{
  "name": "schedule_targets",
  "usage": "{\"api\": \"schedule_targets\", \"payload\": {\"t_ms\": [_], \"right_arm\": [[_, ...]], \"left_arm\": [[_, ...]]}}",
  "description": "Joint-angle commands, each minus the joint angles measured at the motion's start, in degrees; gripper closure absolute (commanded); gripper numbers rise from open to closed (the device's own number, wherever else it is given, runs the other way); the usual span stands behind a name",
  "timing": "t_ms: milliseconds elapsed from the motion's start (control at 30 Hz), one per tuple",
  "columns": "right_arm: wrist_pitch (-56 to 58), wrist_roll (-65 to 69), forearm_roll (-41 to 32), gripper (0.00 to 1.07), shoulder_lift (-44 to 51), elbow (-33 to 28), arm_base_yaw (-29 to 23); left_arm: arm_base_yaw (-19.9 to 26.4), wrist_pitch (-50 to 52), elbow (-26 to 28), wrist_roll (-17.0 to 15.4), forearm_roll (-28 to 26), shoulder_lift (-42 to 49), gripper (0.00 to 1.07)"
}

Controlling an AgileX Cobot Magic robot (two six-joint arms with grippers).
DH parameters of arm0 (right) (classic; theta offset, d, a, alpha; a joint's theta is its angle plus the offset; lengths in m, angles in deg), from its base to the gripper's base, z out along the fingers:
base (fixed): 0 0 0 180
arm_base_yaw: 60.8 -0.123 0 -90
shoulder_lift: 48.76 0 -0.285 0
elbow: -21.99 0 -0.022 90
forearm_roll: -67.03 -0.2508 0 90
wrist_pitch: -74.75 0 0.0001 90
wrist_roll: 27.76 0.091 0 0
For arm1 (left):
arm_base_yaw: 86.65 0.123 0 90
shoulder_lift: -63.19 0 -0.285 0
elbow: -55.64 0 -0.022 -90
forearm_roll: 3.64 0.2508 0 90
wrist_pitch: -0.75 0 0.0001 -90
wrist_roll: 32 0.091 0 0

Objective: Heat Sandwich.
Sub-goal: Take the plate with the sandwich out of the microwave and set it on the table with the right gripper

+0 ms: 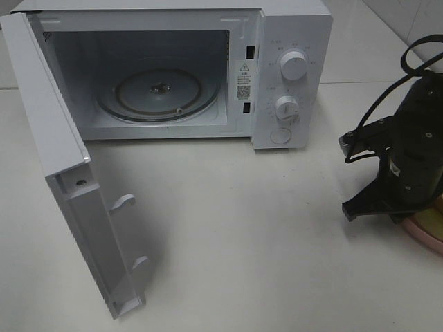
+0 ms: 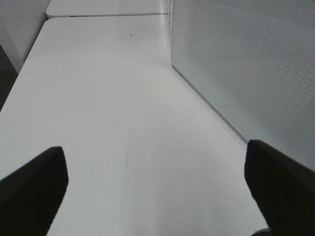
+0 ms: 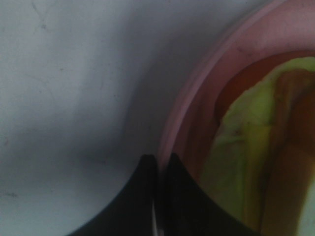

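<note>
The sandwich (image 3: 251,147) lies on a round pink plate (image 3: 197,98); its pale yellow-green lettuce and reddish filling show blurred and close in the right wrist view. My right gripper (image 3: 158,196) is shut on the plate's rim, one finger on each side of it. In the high view the right arm (image 1: 405,159) stands over the plate (image 1: 426,234) at the table's right edge and hides most of the sandwich. My left gripper (image 2: 157,187) is open and empty over bare table beside the microwave's open door; it is out of the high view.
The white microwave (image 1: 291,69) stands at the back with its door (image 1: 69,173) swung wide open to the left. Its glass turntable (image 1: 159,93) is bare. White table (image 1: 242,228) lies between the microwave and the plate.
</note>
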Motion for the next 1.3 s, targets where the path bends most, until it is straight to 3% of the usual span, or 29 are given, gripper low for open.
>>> {"api": "schedule_targets", "payload": {"t_ms": [33,833,933,967,1100,1167,1200,1300], "right_arm": [[-0.6,0.5,1.8,1.06,-0.1,0.6,0.2],[-0.9,0.5,1.4,0.95,-0.1,0.5,0.2],[-1.0,0.3,1.0,0.81,0.1,0.6,0.1],[-1.0,0.3,1.0,0.81,0.1,0.6,0.1],[-0.6,-0.2,-0.5,0.55,0.2,0.6,0.1],[-0.6,-0.4,-0.9,0.51,0.4,0.6,0.1],[-0.6,-1.7,-1.8,0.43,1.3,0.6,0.1],[-0.6,-3.2,-2.8,0.38,2.5,0.6,0.1]], "left_arm": [[0.2,0.5,-0.2,0.1,0.0,1.2,0.15],[0.2,0.5,-0.2,0.1,0.0,1.2,0.15],[0.2,0.5,-0.2,0.1,0.0,1.2,0.15],[0.2,0.5,-0.2,0.1,0.0,1.2,0.15],[0.2,0.5,-0.2,0.1,0.0,1.2,0.15],[0.2,0.5,-0.2,0.1,0.0,1.2,0.15],[0.2,0.5,-0.2,0.1,0.0,1.2,0.15],[0.2,0.5,-0.2,0.1,0.0,1.2,0.15]]}}
